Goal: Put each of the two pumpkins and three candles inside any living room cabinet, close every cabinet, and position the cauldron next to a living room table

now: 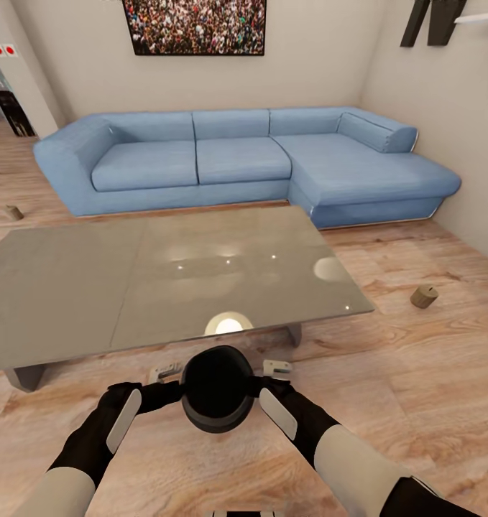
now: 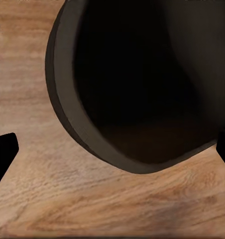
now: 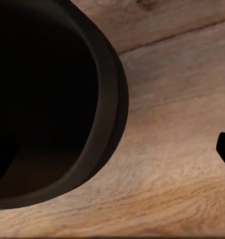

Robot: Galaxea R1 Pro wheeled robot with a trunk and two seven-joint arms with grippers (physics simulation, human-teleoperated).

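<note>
You have a light wooden plank floor (image 1: 416,373) under everything here. On it stands a low grey table (image 1: 71,287) with a glossy top that mirrors a few ceiling lights; its top carries nothing you can see. Behind the table a blue corner sofa (image 1: 236,161) sits on the floor against the wall. One candle (image 1: 423,296) lies on the boards to the right of the table, and another candle (image 1: 14,212) stands on the floor off the sofa's left end. The black cauldron (image 1: 217,388) is just in front of the table's near edge; whether it touches the boards is unclear.
</note>
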